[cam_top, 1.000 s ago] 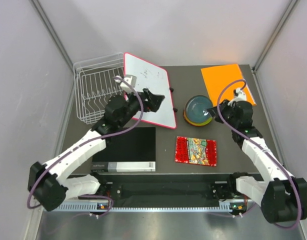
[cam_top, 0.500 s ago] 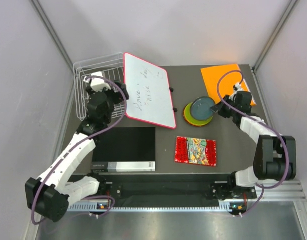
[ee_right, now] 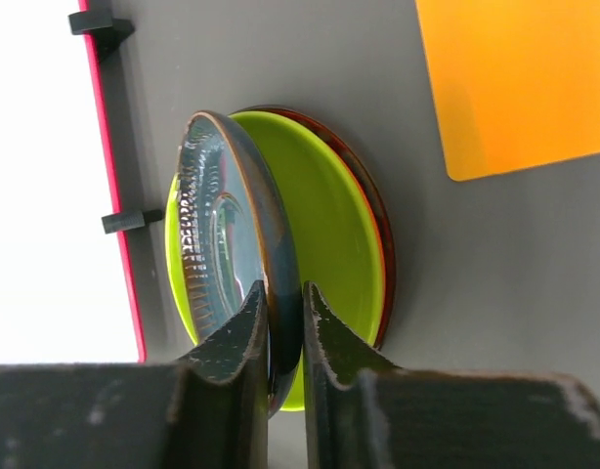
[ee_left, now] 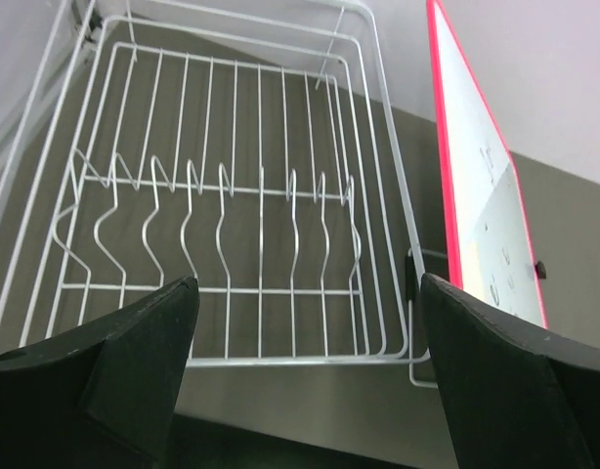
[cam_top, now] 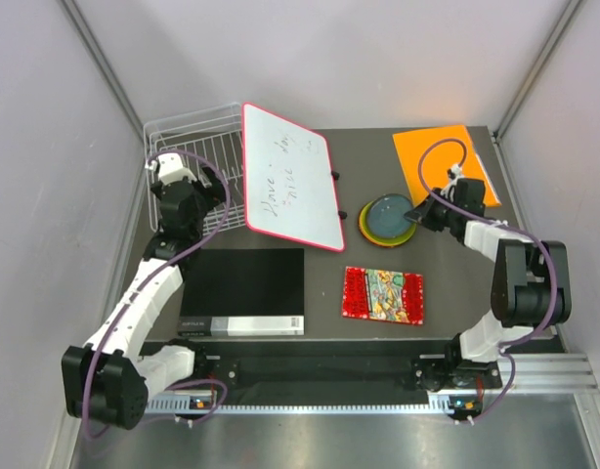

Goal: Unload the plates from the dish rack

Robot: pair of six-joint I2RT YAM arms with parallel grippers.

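Dish rack (cam_top: 194, 132) at far left, whiteboard (cam_top: 290, 181) just right of it, plates (cam_top: 388, 219) further right, mat (cam_top: 383, 294) before them.

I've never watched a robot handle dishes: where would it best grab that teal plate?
By its thin rim, coming from the right gripper's side, one finger on each face. The teal plate is tilted up off the green plate, so that edge stands free, and the gripper is shut on it there.
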